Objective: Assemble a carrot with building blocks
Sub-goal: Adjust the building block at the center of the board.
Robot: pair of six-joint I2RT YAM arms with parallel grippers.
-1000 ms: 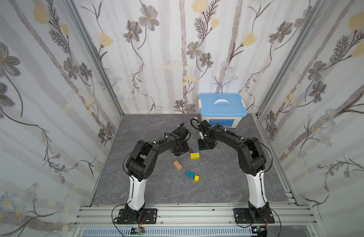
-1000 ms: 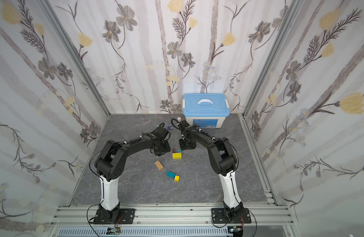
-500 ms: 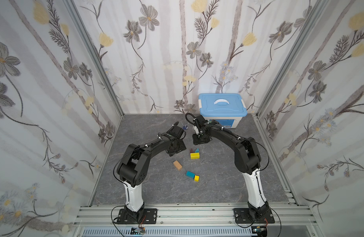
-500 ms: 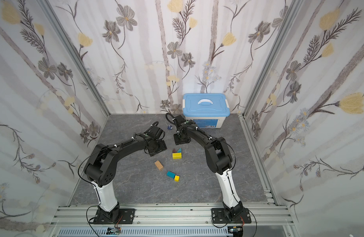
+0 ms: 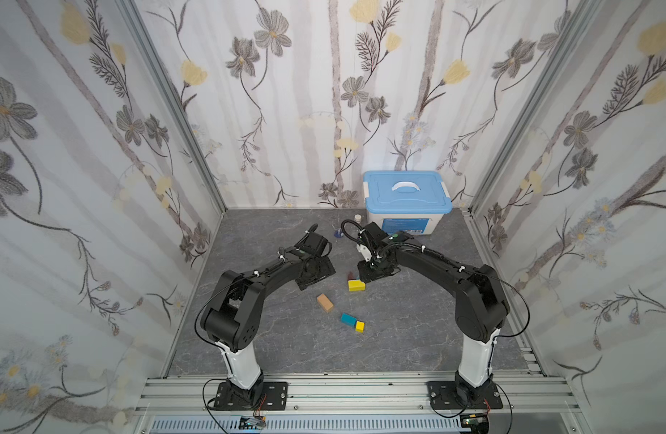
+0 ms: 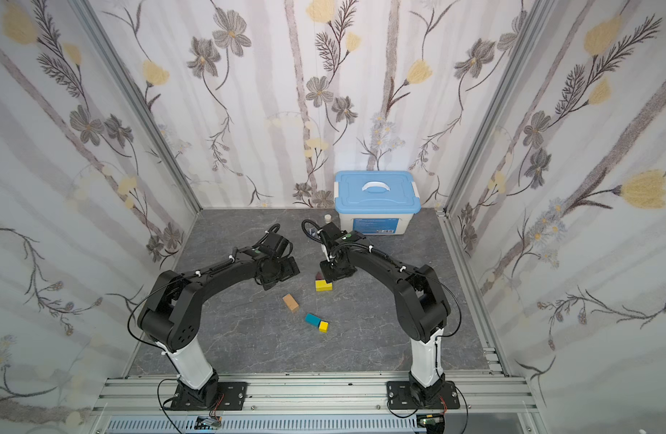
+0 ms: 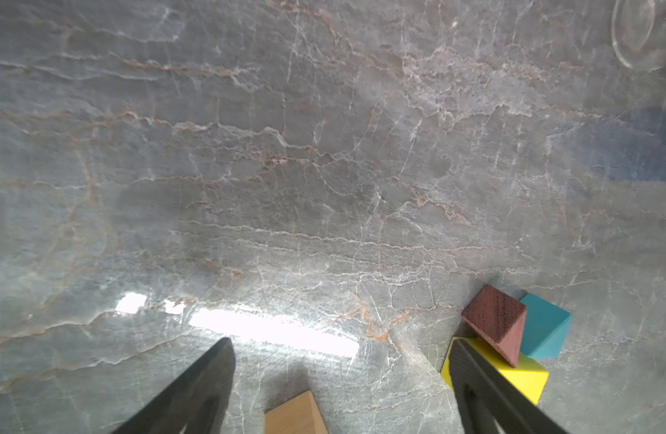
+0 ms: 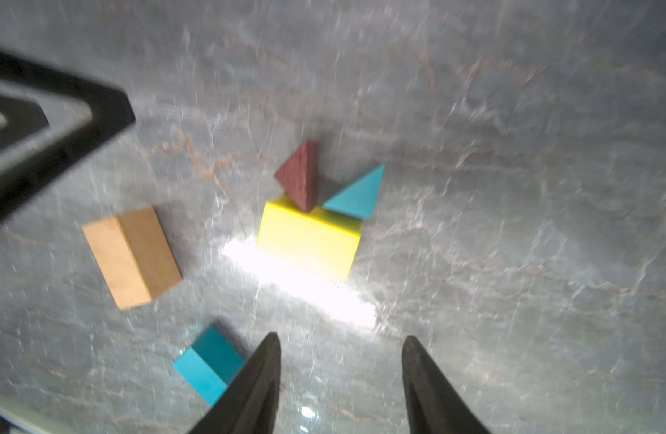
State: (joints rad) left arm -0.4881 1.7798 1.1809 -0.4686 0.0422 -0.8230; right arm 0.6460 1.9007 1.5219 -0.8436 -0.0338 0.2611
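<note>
The maroon wedge (image 8: 299, 176) and teal wedge (image 8: 357, 195) lie against the far side of the yellow brick (image 8: 309, 240); the maroon one's corner overlaps the brick's edge. Apart from them lie a tan brick (image 5: 325, 302), a teal brick (image 5: 348, 319) and a small yellow cube (image 5: 359, 326) touching it. My left gripper (image 7: 341, 349) is open and empty, left of the group, with the tan brick (image 7: 295, 415) below its jaws. My right gripper (image 8: 339, 340) hovers over the group with jaws apart and nothing between them. In both top views it hides the teal wedge.
A blue-lidded white box (image 5: 406, 203) stands at the back right. A small white-capped bottle (image 5: 357, 217) and a small blue object (image 5: 338, 233) sit near it on the grey marbled floor (image 5: 286, 338). Patterned walls close in three sides.
My left gripper has opened wide and drawn back leftward from the wedges. The right gripper lifted away toward the back, then came forward over the yellow brick.
</note>
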